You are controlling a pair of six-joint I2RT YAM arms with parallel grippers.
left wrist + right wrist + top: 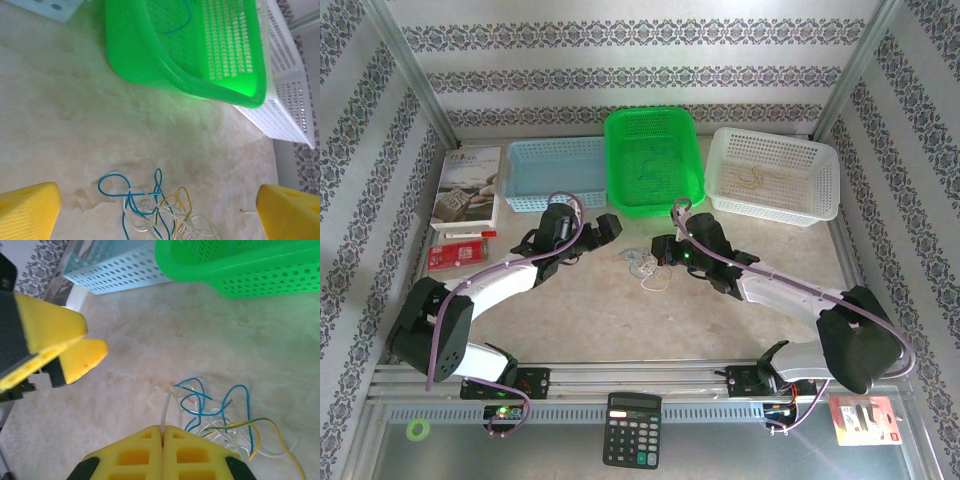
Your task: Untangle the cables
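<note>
Left gripper (600, 235) wide, empty, just left of cables (645, 265) on table (570, 320), between both arms. We judge cables light, springy, snag-prone; we would take blue loop (112, 182) at free outer edge. Right gripper (162, 437) pinches white strand (163, 415)

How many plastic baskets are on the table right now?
3, in a row along the back of the table: a light blue basket on the left, a green basket in the middle, a white basket on the right. None appears hidden.
</note>
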